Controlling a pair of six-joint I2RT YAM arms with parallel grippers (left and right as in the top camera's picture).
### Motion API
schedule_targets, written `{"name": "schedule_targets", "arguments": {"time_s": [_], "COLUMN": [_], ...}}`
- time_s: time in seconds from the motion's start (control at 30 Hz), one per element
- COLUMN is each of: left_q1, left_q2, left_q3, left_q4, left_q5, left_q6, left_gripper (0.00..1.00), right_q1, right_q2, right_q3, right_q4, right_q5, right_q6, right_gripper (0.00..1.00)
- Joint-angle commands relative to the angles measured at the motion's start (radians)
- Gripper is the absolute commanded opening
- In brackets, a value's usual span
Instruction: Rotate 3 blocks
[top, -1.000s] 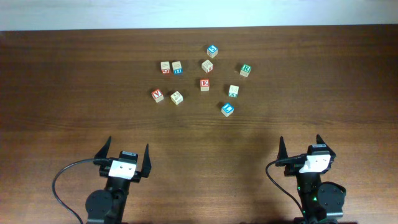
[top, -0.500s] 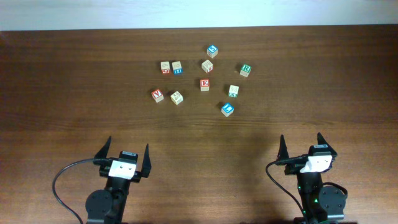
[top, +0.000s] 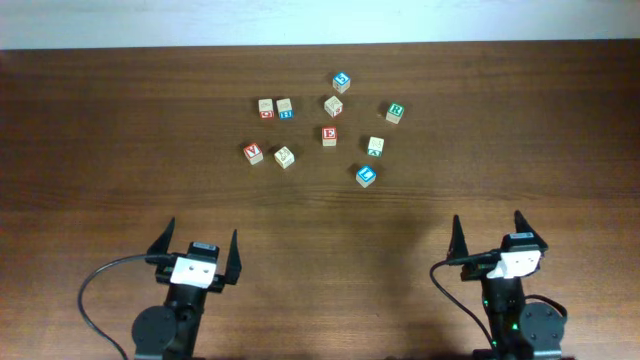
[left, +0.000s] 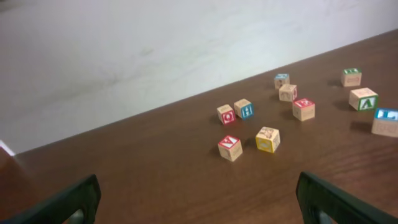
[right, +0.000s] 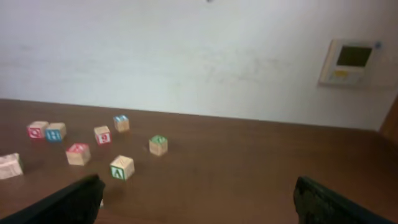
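ten small blocks are seen scattered on the far half of the brown bench (top: 90, 150), all well apart from both arms. the e block (top: 329, 135) is placed in the middle of the group, with its red letter face turned up. the tan block (top: 333, 105) is found just beyond it, and the far blue block (top: 341, 82) lies a little further again, nearest to the white wall (left: 124, 56); these three are set almost in one line and do not touch each other. a near blue block (top: 366, 176) is seen at the near edge of the group, with the green a block (top: 375, 146) just beyond it and the green r block (top: 395, 112) further back and more to the right. on the left side the red v block (top: 253, 153) and a yellowish block (top: 284, 156) are laid near each other, and beyond them a red-lettered block (top: 265, 109) and a blue h block (top: 285, 108) are set side by side, almost touching. the left tool (top: 203, 230) is seen at the near edge of the bench, released, with its jaws spread wide and nothing between them. the right tool (top: 487, 220) is seen in the same way on the right side, also released and empty. in each wrist view only the dark fingertips (left: 68, 202) are shown at the lower corners, with the blocks far in front of them.
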Motion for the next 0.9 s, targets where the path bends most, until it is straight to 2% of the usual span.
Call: {"name": "schedule_targets", "arguments": {"time_s": [0.0,0.43,0.63,0.87], "left_q1": [-0.004,-0.004,-0.004,-0.004], "left_q2": [0.067,0.547,0.829,1.217], "left_q3": [0.134,0.610,0.894,1.266], "left_q4": [-0.054,-0.270,-0.476,-0.829], "left_q5": [-0.006,0.046,0.047,0.146], "left_q6": [0.005,0.005,0.005,0.005], "left_gripper": [0.99,0.99,0.99,0.99], "right_q1": [-0.006,-0.006,-0.006,-0.005], "right_q2": [0.041,0.497,0.753,1.067], "right_q3": [0.101,0.637,0.851,1.146], "right_q4": [-0.048,-0.430,-0.589,-0.869], "right_q5": [-0.053,-0.132,-0.172,-0.195], "right_q6": [-0.006,-0.006,-0.006,-0.006], "right_gripper": [0.98,0.98,0.98,0.98]}}
